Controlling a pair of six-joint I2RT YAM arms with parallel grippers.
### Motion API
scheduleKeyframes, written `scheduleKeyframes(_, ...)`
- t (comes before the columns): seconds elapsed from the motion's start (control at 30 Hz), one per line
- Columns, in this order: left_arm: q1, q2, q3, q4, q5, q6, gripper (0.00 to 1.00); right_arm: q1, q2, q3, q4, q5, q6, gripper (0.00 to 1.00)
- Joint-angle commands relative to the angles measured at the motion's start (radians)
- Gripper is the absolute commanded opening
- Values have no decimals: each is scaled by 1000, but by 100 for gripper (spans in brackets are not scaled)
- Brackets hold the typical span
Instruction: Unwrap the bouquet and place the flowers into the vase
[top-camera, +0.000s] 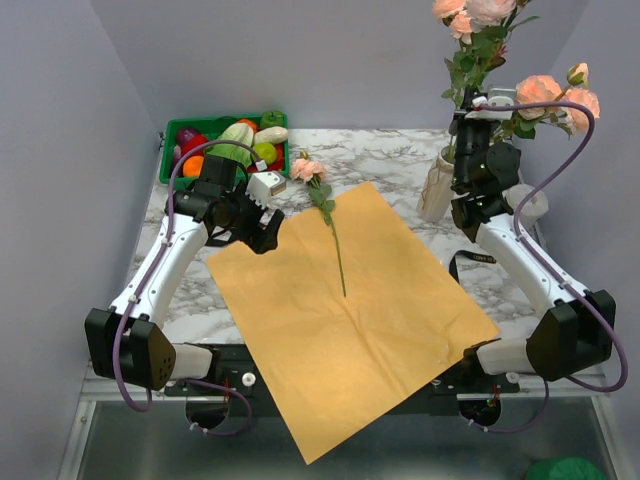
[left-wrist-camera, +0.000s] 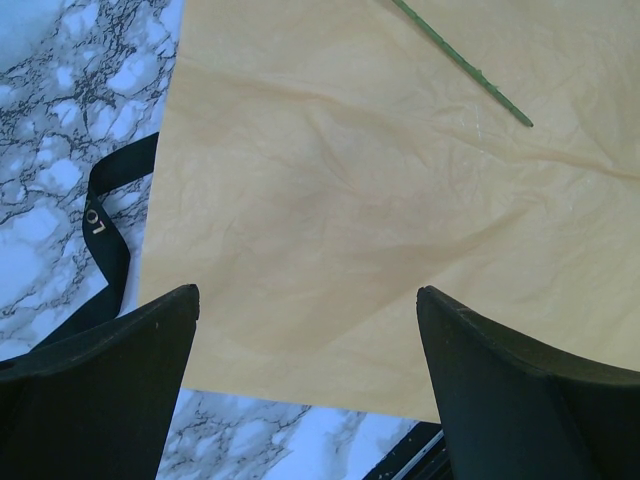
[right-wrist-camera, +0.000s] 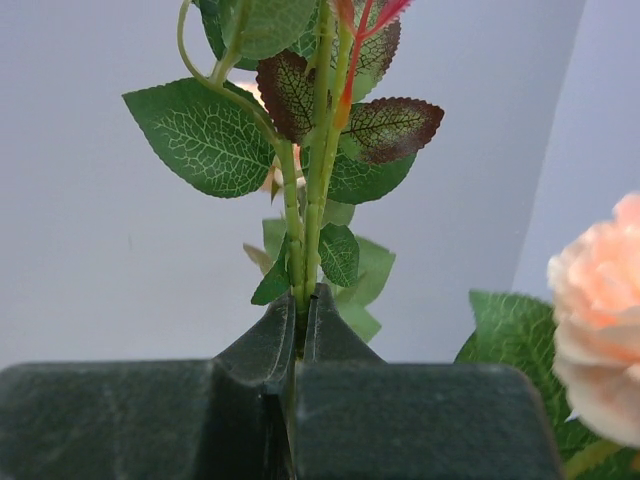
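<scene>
Right wrist: right jaws clamped on flower stems (right-wrist-camera: 305, 262); left jaws wide apart above paper (left-wrist-camera: 350, 200).

bright, even light everywhere, shadows really soft. right wrist view: the rose (right-wrist-camera: 600, 320) at the edge is blurry, leaves (right-wrist-camera: 205, 135) look sharp.

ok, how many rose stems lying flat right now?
1: a rose across the far edge of the paper sheet, bloom on the table. Other stems are upright by the vase, in the right gripper.
</scene>
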Motion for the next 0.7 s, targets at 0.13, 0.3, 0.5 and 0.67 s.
scheduleKeyframes(0.13, 7, -14, -6, -17, 26, 29, 99, -7, 20, -91, 144, 73, -8, 1)
scheduleKeyframes(0.3, 10, -14, -6, -29, 30, 43, 99, -7, -3, -95, 30, 79, 53, 31)
scheduleKeyframes(0.5, 13, -13, -5, -36, 27, 49, 99, 36, -126, -126, -139, -30, 116, 95)
scheduleKeyframes(0.67, 14, -10, 7, -43, 30, 43, 99, 153, -140, -92, -314, -7, 117, 100)
